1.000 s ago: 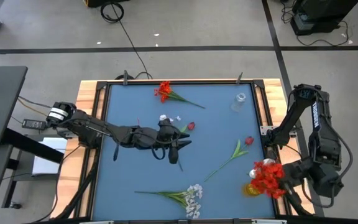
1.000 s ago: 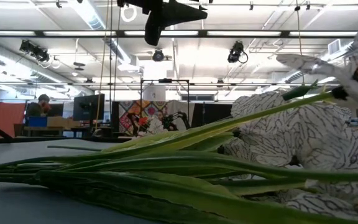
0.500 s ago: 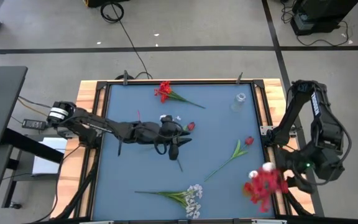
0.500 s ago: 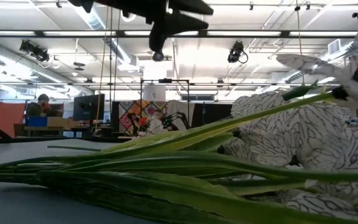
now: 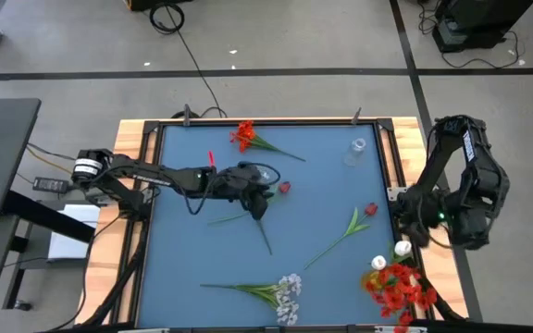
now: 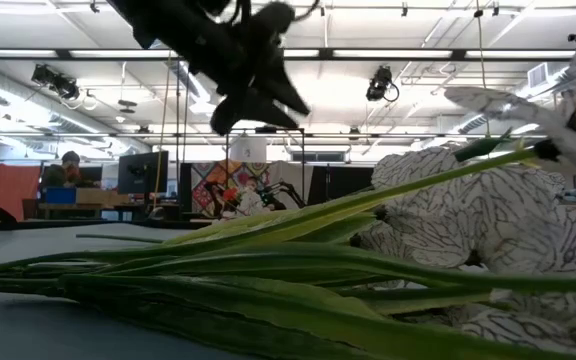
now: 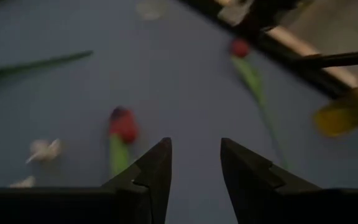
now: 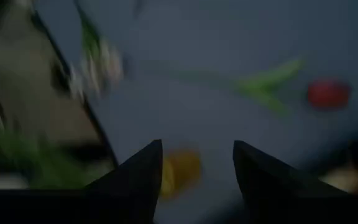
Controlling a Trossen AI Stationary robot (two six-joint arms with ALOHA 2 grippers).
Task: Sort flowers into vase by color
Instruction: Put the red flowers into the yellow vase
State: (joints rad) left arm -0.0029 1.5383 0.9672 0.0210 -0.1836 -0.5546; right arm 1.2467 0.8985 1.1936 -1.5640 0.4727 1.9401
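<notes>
Flowers lie scattered on the blue table. A red bloom is at the far edge, a dark red bud mid-table, a red bud on a stem to the right, and a white spray at the near edge. Loose green stems lie at the centre. A red bunch stands at the near right corner over a yellow vase. My left gripper hovers open beside the dark red bud. My right gripper is open, raised off the right edge.
A clear glass vase stands at the far right. White petals lie near the dark red bud. In the low view the white spray and its stems fill the foreground, with my left gripper overhead. Wooden rails frame the table.
My right arm has pulled away from the red bunch, toward the far edge and down. The bunch has shifted toward the near edge. My left gripper has moved a little toward the far edge and turned, uncovering a green stem on the table.
</notes>
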